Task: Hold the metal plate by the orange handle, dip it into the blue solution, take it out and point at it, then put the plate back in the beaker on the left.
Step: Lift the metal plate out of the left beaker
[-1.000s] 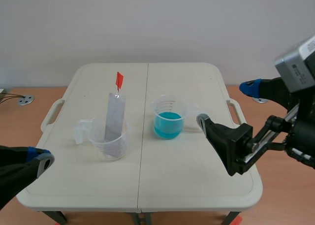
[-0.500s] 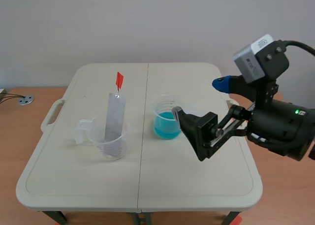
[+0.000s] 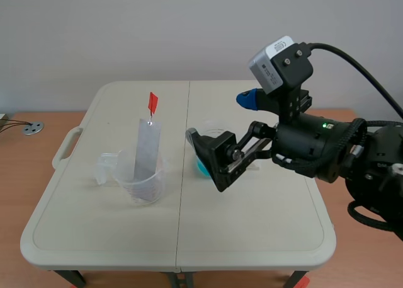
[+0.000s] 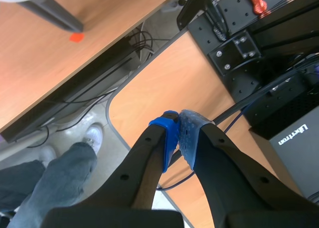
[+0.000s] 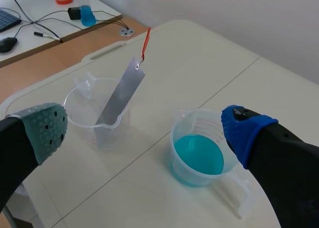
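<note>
Right gripper hung wide open mid-frame, likely bound for the orange handle sticking up from the plate left of centre; left gripper was closed, empty.

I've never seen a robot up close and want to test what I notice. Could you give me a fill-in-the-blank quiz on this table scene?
1. The metal plate leans inside a clear ___.
2. The solution in the other beaker is ___.
3. The right gripper has its fingers ___, holding nothing.
4. The left gripper, away from the table, has its fingers ___.
Missing words: beaker; blue; open; shut.
</note>
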Controlling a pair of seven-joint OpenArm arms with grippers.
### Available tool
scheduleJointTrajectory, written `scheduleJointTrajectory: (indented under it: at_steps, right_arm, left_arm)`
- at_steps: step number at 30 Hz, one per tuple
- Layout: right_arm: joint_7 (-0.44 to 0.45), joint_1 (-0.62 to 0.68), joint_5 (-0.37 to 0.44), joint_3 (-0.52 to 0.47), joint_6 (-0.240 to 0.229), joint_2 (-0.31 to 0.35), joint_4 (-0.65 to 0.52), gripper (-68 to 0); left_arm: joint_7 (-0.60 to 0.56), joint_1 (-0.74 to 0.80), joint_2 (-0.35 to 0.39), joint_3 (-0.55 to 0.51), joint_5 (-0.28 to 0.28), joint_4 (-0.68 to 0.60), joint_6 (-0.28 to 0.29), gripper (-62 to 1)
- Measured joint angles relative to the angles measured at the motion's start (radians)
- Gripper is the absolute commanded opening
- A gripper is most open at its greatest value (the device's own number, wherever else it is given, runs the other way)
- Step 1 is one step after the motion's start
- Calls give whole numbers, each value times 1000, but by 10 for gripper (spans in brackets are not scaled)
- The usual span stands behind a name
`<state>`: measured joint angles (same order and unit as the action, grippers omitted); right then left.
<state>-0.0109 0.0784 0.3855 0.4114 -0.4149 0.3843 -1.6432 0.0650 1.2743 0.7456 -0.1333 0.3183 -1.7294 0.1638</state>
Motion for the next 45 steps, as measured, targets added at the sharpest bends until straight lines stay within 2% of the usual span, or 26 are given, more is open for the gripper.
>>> scheduleJointTrajectory:
  at_steps: [25,39,45]
  right_arm:
    - [-2,-362,-1,187,0,-214,435,-31]
    - [-8,-489,-19,193,0,-328,620,-31]
    - [-25,-518,-27,193,0,-371,656,-31]
  left_arm:
    - [14,0,0,0,0,1,0,-582]
    - [21,0,0,0,0,1,1,-582]
    - [21,0,0,0,0,1,1,-582]
